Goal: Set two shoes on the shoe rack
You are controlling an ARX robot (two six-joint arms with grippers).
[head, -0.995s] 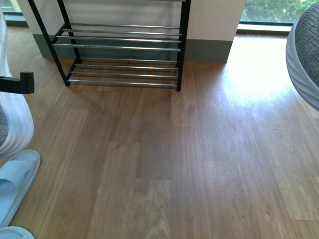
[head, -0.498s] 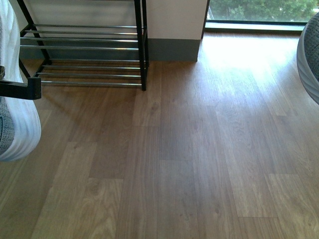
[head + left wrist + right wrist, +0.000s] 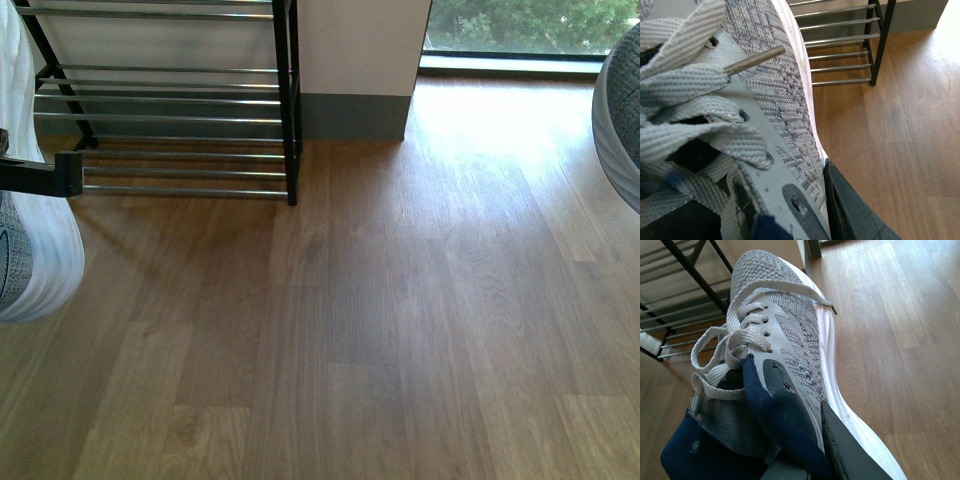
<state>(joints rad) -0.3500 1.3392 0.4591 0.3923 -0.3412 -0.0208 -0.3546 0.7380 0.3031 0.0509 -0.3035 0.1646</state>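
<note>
Refer to the front view for the overall layout: the shoe rack (image 3: pixel 180 100) stands at the far left against the wall (image 3: pixel 355 50), on the wooden floor (image 3: pixel 400 330), with no shoe visible on its chrome bars. In this view you see only slivers of the load. The left-hand sneaker (image 3: pixel 35 250) is cut off by the left edge, clear of the floor and on the near side of the rack's lower tiers. The right-hand sneaker (image 3: pixel 620 110) is cut off by the right edge, well apart from the rack. Of the left gripper (image 3: pixel 40 172) only one black finger shows here. Consult the wrist views for the grasps. In the left wrist view the left gripper (image 3: pixel 812 212) pinches the side wall of the left-hand sneaker (image 3: pixel 775 75), with one finger (image 3: pixel 855 210) pressed against the outside of the knit. The rack (image 3: pixel 840 45) lies just beyond the toe. In the right wrist view the right gripper (image 3: pixel 810 455) pinches the navy-lined collar of the right-hand sneaker (image 3: pixel 785 340), with the rack (image 3: pixel 685 295) off to one side of it
</note>
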